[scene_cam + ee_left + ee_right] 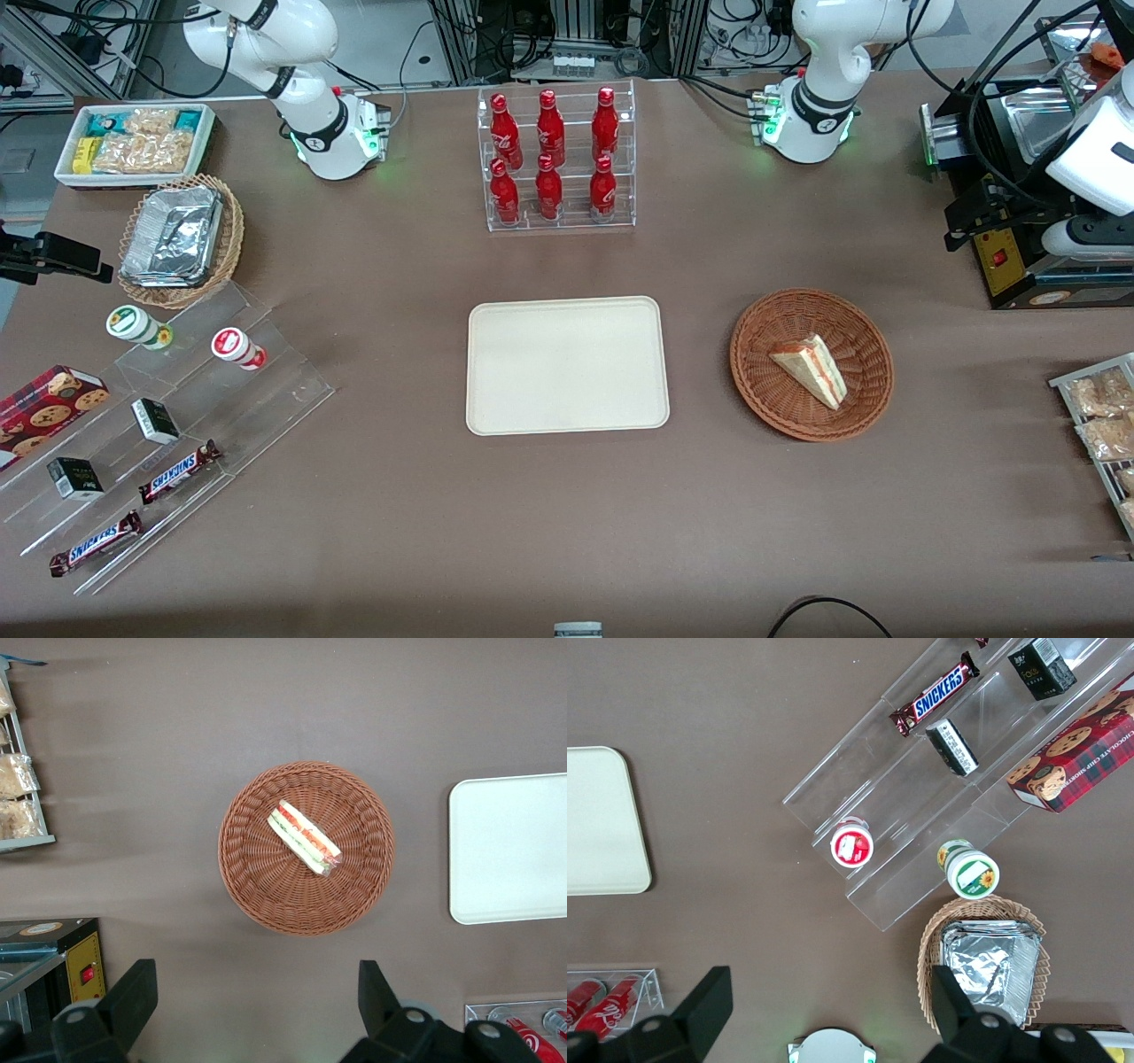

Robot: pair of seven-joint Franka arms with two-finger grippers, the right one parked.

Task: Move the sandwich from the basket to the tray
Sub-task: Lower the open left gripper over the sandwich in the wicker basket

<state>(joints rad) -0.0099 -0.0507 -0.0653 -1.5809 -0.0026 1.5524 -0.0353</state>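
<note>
End effector [252, 1010] hangs high over the surface, fingers spread wide apart, nothing held. Sandwich [304, 837] lies straight below, central in the basket [257, 895], long axis diagonal across the finger gap. Front view: basket at right-centre frame, tray [567, 416] at mid-frame beside it, bare. Arm raised; descent and wrist turn likely needed.
</note>
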